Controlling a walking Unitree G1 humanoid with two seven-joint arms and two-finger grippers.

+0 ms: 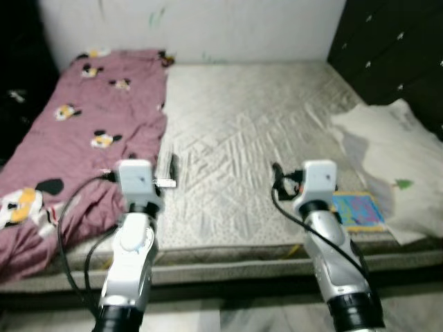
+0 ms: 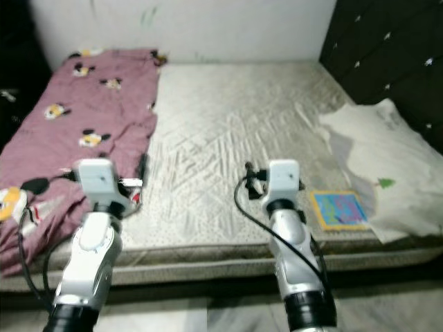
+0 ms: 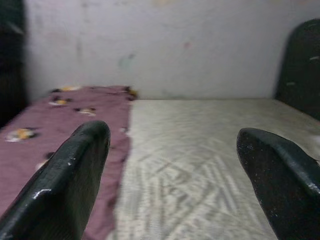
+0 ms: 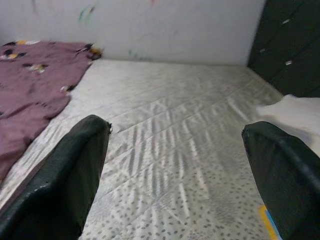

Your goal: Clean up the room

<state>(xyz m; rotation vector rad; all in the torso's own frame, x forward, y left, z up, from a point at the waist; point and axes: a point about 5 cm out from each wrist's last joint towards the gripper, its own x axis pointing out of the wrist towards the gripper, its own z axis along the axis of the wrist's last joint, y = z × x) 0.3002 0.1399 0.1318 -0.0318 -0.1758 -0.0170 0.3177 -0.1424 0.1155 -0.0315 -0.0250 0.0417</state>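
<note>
left gripper (image 3: 170, 175) and right gripper (image 4: 175, 170) spread wide, empty, hovering over near edge of grey quilted mattress (image 1: 242, 131). likely snag: dragging crumpled maroon cartoon-print blanket (image 1: 76, 131) off the left side. colourful flat book (image 1: 356, 209) and white cloth (image 1: 387, 145) lying at right.

Blanket (image 1: 83, 131): maroon, cartoon-mouse print, lay rumpled along the mattress's (image 1: 249, 152) left edge.
Book (image 1: 356, 209): colourful, flat near the front right corner.
</note>
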